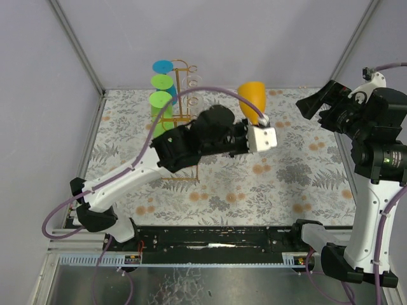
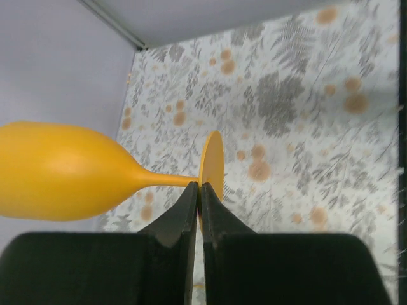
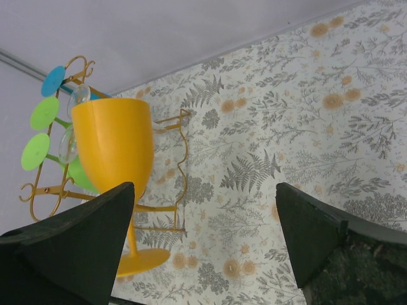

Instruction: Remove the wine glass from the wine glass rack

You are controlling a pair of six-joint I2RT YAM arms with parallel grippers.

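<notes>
- Wine glass rack (image 1: pixel 180 79), near the far-left corner, partly hidden behind the left arm (image 1: pixel 127 175); clear glasses (image 1: pixel 194 81) on it hard to make out.
- Bowl of the orange wine glass (image 2: pixel 57 171) cut off at the left-wrist frame edge.
- Left gripper (image 2: pixel 199 188) pinched on the glass stem by the foot; glass near the far edge, right of the rack, apart from it.
- Right gripper (image 3: pixel 205 190) wide, holding nothing.
- Green and blue glasses (image 1: pixel 162 81) on the rack.

You see the opaque orange-yellow wine glass (image 1: pixel 252 95) clear of the gold wire rack (image 1: pixel 177 76), just to its right, bowl up, pinched at the stem. The rack stands upright at the table's far side, with green, blue and clear glasses hanging from it.
</notes>
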